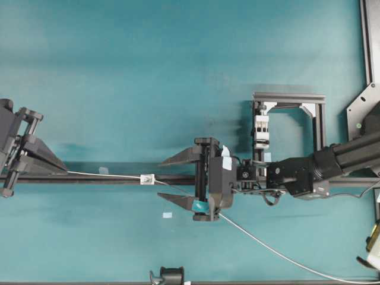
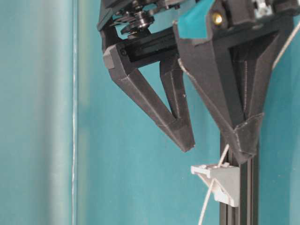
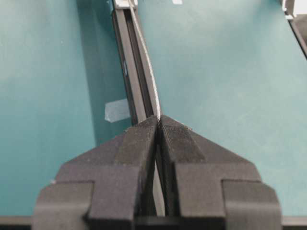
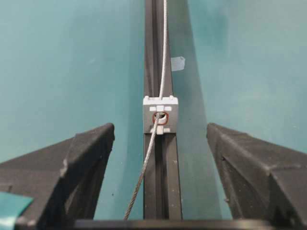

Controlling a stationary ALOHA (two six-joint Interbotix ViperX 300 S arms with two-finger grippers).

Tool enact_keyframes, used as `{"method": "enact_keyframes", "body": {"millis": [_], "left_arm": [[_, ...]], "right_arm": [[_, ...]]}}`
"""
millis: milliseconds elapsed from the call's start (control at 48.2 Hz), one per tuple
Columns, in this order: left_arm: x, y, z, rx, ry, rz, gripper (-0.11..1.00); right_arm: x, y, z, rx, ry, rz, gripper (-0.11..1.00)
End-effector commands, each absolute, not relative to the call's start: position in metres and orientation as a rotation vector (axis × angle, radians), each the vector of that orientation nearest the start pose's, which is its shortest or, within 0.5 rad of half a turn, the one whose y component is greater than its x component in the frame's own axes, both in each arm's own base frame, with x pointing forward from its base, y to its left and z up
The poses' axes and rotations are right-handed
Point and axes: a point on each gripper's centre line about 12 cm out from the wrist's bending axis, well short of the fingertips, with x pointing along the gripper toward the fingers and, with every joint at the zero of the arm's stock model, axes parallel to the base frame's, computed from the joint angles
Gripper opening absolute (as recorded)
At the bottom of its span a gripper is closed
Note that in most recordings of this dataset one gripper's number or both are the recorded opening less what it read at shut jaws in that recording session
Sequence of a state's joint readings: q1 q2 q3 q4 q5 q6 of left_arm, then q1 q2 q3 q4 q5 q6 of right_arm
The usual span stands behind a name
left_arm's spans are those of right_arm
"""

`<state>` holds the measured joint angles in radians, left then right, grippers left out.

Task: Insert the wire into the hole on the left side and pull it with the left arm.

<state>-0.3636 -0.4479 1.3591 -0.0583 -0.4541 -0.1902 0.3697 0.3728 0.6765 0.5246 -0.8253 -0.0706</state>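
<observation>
The left gripper is clenched on the wire, holding it still, with the hole ahead of its fingertips; the right gripper, released and straddling the block, leaves slack.

Two grippers, one wire, one small holed block (wire through it), one black rail, one clamp frame
</observation>
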Motion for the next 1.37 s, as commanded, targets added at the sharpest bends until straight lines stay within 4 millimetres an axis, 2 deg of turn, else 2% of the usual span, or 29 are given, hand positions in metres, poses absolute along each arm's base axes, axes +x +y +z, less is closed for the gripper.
{"method": "enact_keyframes", "body": {"millis": [0,187,311,415,581,623,872,1349], "left_arm": [[0.203,-0.075,0.136,-0.148,0.483,-0.282,-0.1],[0.204,-0.075,0.137,-0.174,0.485,-0.272,-0.09],[0.203,-0.074,0.136,-0.2,0.495,-0.263,0.02],[0.202,-0.073,0.134,-0.207,0.502,-0.259,0.22],[0.203,-0.074,0.136,-0.209,0.496,-0.261,0.71],[0.203,-0.074,0.136,-0.209,0.496,-0.261,0.8],[0.207,-0.068,0.139,-0.211,0.479,-0.233,0.82],[0.213,-0.048,0.149,-0.196,0.42,-0.157,0.82]], "right_arm": [[0.409,0.113,0.111,0.207,0.226,-0.039,0.87],[0.41,0.112,0.112,0.208,0.223,-0.04,0.86],[0.411,0.113,0.112,0.209,0.222,-0.04,0.87],[0.411,0.113,0.112,0.209,0.222,-0.04,0.86],[0.411,0.113,0.113,0.209,0.221,-0.038,0.86],[0.411,0.113,0.113,0.209,0.22,-0.04,0.87],[0.411,0.113,0.113,0.21,0.219,-0.04,0.87],[0.396,0.103,0.142,0.166,0.175,-0.037,0.86]]}}
